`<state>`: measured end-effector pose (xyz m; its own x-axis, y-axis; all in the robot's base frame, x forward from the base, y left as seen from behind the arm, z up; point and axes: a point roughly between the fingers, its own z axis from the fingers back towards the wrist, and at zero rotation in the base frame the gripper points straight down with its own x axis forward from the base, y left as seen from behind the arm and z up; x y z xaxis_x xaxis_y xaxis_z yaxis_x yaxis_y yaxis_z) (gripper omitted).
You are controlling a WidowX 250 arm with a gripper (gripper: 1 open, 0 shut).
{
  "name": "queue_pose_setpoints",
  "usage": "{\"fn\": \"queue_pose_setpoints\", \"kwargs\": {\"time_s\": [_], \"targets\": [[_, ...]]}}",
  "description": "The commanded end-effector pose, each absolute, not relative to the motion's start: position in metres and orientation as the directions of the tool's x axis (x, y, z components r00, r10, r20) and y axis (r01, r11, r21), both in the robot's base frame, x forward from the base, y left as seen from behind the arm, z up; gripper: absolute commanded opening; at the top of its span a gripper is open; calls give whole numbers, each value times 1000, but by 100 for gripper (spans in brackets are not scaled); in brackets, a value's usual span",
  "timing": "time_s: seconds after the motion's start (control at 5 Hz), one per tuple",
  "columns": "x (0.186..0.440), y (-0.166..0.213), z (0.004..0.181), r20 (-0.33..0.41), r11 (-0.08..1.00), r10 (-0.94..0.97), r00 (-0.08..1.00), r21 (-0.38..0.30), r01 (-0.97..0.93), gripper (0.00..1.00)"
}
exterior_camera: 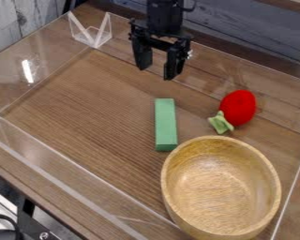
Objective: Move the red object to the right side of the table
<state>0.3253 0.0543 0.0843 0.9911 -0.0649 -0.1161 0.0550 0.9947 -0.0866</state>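
The red object [238, 106], a small rounded toy fruit with a light-green stem piece at its lower left, lies on the wood-grain table [90, 103] near the right wall. My gripper [157, 67] hangs pointing down over the far middle of the table, well to the left of the fruit and beyond it. Its two black fingers stand apart, open, with nothing between them.
A flat green rectangular block [165, 125] lies at the table's middle. A large wooden bowl [221, 186] sits at the front right, just in front of the fruit. Low clear acrylic walls [27, 75] border the table, with a clear bracket [90, 31] at the far left.
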Motion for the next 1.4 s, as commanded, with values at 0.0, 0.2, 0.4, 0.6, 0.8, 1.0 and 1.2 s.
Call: {"fn": "queue_pose_setpoints", "kwargs": {"time_s": [0.0,0.2,0.4,0.6,0.8,1.0,1.2], "targets": [[338,68,108,-13,997,-55,998,-61,54,100],[346,78,103,3,997,-50,999,-61,50,100],[355,87,98,18,997,-50,999,-61,51,100],[361,92,96,39,998,14,999,-61,-12,100],[365,96,96,58,995,75,996,-63,-71,100],[371,92,96,72,993,105,992,-65,-100,100],[375,88,96,86,990,131,988,-65,-126,100]]}}
